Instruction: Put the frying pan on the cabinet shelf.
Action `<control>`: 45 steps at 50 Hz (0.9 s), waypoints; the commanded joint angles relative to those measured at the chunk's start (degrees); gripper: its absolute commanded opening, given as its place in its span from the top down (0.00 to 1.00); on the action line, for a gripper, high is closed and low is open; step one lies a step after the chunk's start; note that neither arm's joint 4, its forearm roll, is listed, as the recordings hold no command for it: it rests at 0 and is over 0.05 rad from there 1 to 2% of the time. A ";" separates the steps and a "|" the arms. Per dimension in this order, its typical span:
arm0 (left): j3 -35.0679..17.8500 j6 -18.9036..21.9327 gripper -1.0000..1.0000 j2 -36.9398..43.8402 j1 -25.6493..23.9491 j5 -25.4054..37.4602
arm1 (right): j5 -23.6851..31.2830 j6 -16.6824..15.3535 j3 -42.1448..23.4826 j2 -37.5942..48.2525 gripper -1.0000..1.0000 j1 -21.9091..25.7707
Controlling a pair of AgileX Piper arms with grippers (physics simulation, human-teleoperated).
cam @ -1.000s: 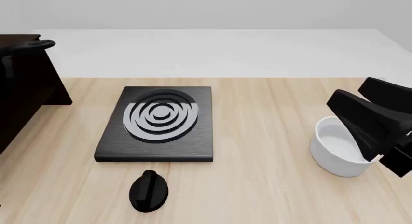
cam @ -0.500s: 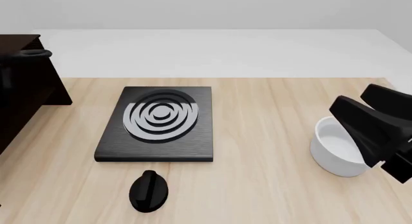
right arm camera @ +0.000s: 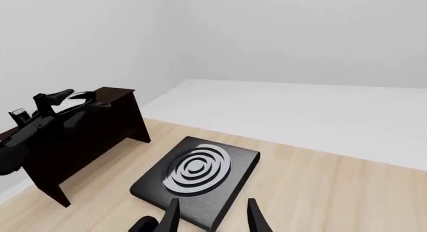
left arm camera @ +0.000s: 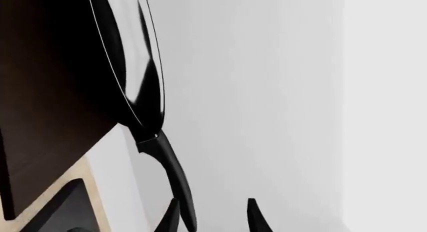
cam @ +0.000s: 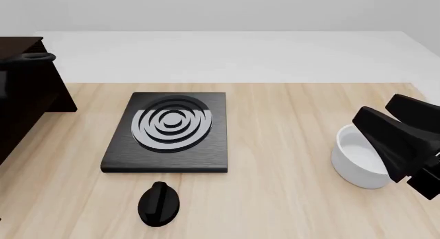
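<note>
The frying pan (left arm camera: pixel 143 67) shows edge-on in the left wrist view, lying against the dark brown cabinet shelf (left arm camera: pixel 47 92). Its long black handle (left arm camera: pixel 175 177) runs back to my left gripper (left arm camera: pixel 213 219), whose fingers stand apart, with the handle beside one finger. In the front view only the pan's rim (cam: pixel 34 57) pokes out over the cabinet (cam: pixel 28 105) at the far left. From the right wrist view the pan (right arm camera: pixel 80 99) rests on the cabinet top (right arm camera: pixel 110 94) with the left arm (right arm camera: pixel 27 127) reaching in from the left. My right gripper (right arm camera: pixel 213 217) is open and holds nothing.
A black square stove plate (cam: pixel 168 131) with grey rings lies mid-table. A black knob (cam: pixel 158 204) sits in front of it. A white bowl (cam: pixel 357 164) stands at the right, under my right arm (cam: pixel 395 143).
The pan's rim sank lower onto the cabinet top, then stayed still. The right arm drifted slightly down and to the right over the bowl.
</note>
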 commanded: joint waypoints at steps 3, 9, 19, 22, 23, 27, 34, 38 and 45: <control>3.25 0.33 0.00 -8.67 -2.42 4.34 | 0.08 0.11 0.25 -0.20 0.00 -0.03; 4.82 0.36 0.00 -14.06 -3.88 7.60 | -0.06 0.17 0.23 0.03 0.00 0.21; 9.51 1.34 0.00 -22.85 -6.77 12.94 | 0.83 0.10 -0.34 -0.51 0.00 -0.08; 10.89 1.77 0.00 -25.57 -7.42 14.64 | 0.98 0.18 -0.41 -0.66 0.00 -0.12; 11.10 1.82 0.00 -26.08 -7.50 15.04 | 0.99 0.23 -0.40 -0.75 0.00 -0.12; 11.74 1.76 0.00 -28.72 -8.06 16.99 | 0.83 0.27 -0.37 -0.63 0.00 0.05; 8.67 4.32 0.00 -34.44 -10.36 24.71 | 0.63 -0.15 -0.63 -0.21 0.00 0.46; 5.78 6.71 0.00 -37.35 -11.16 31.05 | 1.12 0.08 -1.36 -0.81 0.00 -0.12; 3.80 10.78 0.00 -43.87 -13.78 42.09 | 1.10 0.63 -1.04 -1.65 0.00 -0.56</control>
